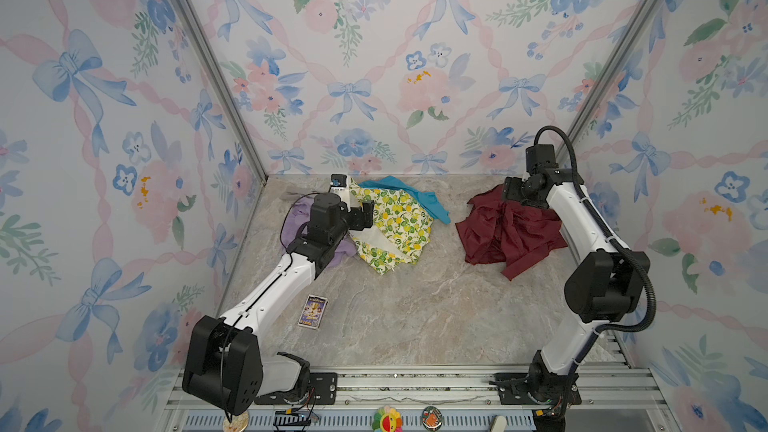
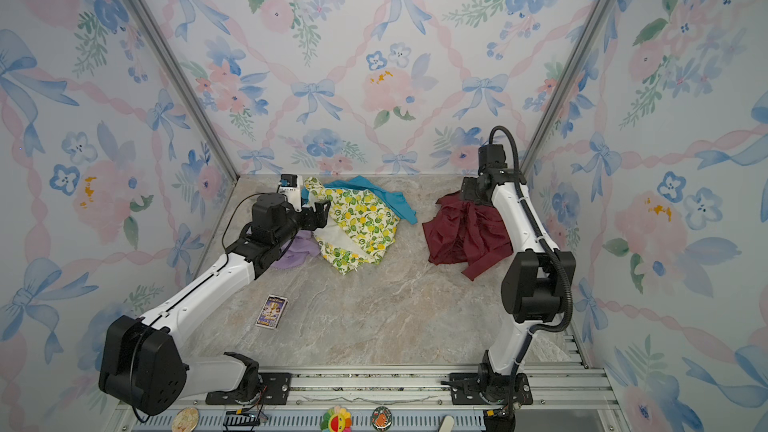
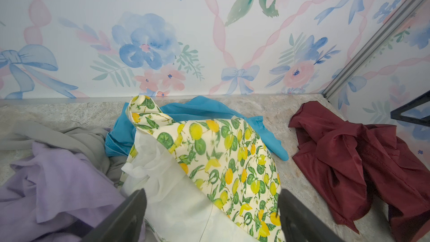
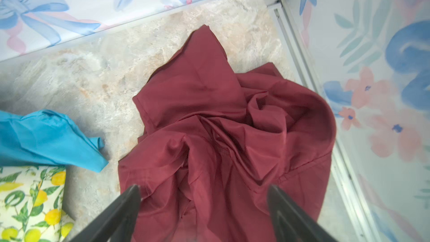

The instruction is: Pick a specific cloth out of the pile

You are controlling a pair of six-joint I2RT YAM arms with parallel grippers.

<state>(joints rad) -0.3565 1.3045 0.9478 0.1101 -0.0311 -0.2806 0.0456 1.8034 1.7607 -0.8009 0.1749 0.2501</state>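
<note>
Top views, both. Landmark is the lemon-print cloth [image 1: 395, 222], topmost in the pile [image 2: 361, 226].
- The maroon cloth [image 1: 511, 234] lies to the right of the lemon-print cloth, well apart from it, with bare table [image 1: 415, 317] between.
- The right gripper [image 1: 513, 193] hangs over the maroon cloth's back-wall end. Its jaws show to the left of the wrist from here.
- The left gripper [image 1: 365, 216] is at the lemon-print cloth's left edge.

Left wrist view.
- The left gripper [image 3: 211, 215] has its fingers wide apart and pinches nothing. The lemon-print cloth and its white lining lie beneath.
- The lilac cloth [image 3: 58, 182] and the beige-grey cloth [image 3: 58, 133] touch the lemon-print cloth on one side. The teal cloth [image 3: 209, 110] is tucked behind it.
- The maroon cloth sits clear of all of these.

Right wrist view.
- The right gripper [image 4: 202, 213] has its fingers spread wide. They straddle maroon folds without clamping them.
- A teal corner and the lemon print are off to one side, across a gap of table.

Judgement.
- The maroon cloth sits directly under the right tool, so the right arm is much the nearer. The left arm would have to cross the lemon-print cloth.
- The cloth is a crumpled mound with no clear long axis, and one tail points toward the front rail.
- Separation from the pile looks complete.
- Any regrasp would go straight down onto the raised central fold.
</note>
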